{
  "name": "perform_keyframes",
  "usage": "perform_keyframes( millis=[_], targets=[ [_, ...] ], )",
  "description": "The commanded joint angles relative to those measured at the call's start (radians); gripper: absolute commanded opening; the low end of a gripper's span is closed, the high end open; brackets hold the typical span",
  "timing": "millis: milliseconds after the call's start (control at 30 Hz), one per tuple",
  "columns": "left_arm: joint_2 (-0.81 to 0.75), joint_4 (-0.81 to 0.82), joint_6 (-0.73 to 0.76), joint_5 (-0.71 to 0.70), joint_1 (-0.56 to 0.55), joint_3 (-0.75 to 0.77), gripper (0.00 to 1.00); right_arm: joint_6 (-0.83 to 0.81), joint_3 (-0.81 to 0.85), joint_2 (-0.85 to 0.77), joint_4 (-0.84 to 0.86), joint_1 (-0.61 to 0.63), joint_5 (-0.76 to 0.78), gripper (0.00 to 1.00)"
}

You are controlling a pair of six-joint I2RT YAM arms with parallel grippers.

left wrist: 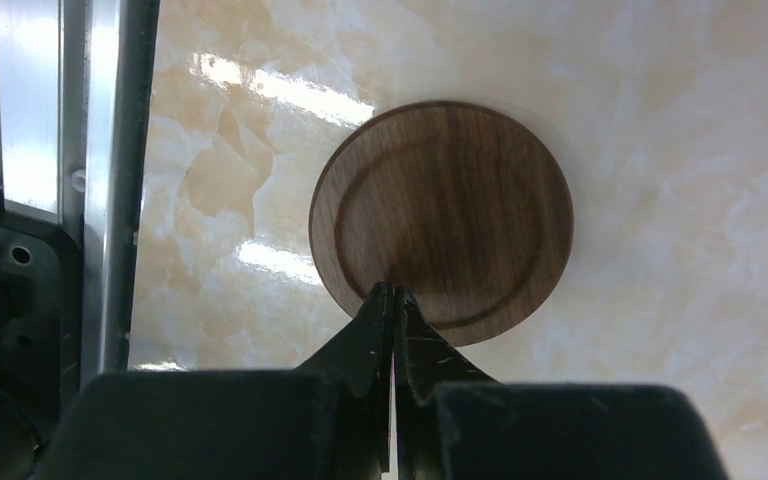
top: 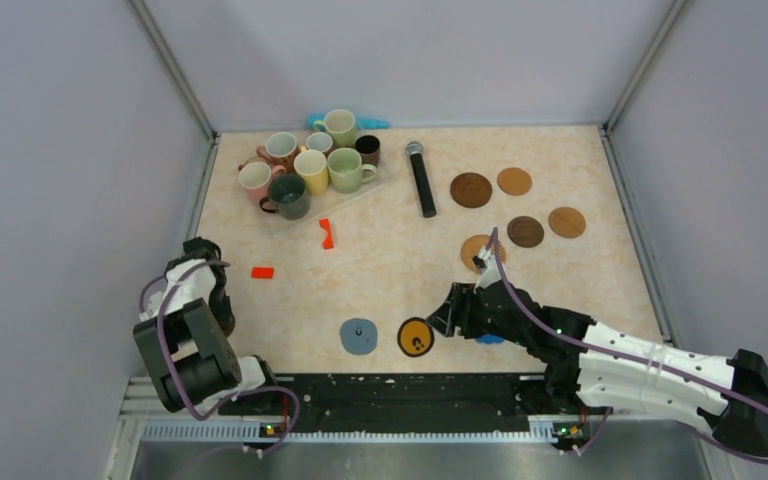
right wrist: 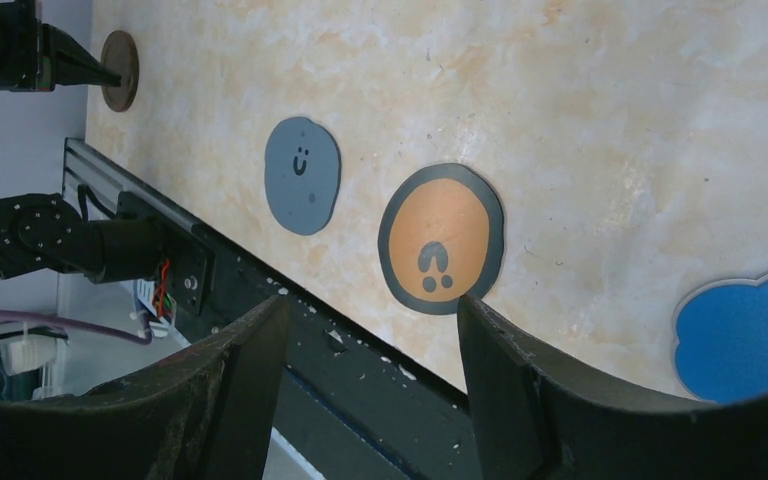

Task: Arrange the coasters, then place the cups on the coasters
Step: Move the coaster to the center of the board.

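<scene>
The cups [top: 310, 165] stand bunched on a clear tray at the far left. Several brown coasters [top: 525, 231] lie at the far right. Close to the near edge lie a grey-blue coaster [top: 359, 335] [right wrist: 302, 175] and a black-and-yellow one [top: 416, 336] [right wrist: 442, 238]. A bright blue scalloped coaster [right wrist: 750, 330] sits partly under my right arm. My right gripper [top: 440, 318] [right wrist: 372, 305] hangs open and empty just right of the black-and-yellow coaster. At the near left my left gripper [left wrist: 393, 292] [top: 224, 316] is shut, with its tips over the near rim of a brown coaster [left wrist: 440, 215].
A black microphone [top: 421, 178] lies at the far middle. Two small red-orange pieces [top: 326, 233] [top: 262, 272] sit left of centre. Grey walls close in the table on three sides. A black rail [top: 410, 390] runs along the near edge.
</scene>
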Motion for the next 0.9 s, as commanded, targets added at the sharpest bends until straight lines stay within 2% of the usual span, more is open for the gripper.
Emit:
perform_keyframes(
  millis=[0, 233, 600, 867],
  targets=[
    [0.012, 0.017, 0.002, 0.017, 0.007, -0.001, 0.00, 0.000, 0.038, 0.001, 0.000, -0.006, 0.013, 0.62],
    [0.034, 0.027, 0.012, 0.075, 0.008, -0.018, 0.00, 0.000, 0.037, 0.000, -0.006, -0.007, 0.012, 0.62],
    [0.065, -0.063, 0.081, 0.180, 0.004, -0.011, 0.00, -0.014, 0.041, 0.011, -0.014, -0.006, 0.040, 0.62],
    [-0.014, -0.072, 0.139, 0.240, -0.009, -0.066, 0.00, -0.022, 0.052, -0.010, -0.050, -0.007, 0.067, 0.63]
  ],
)
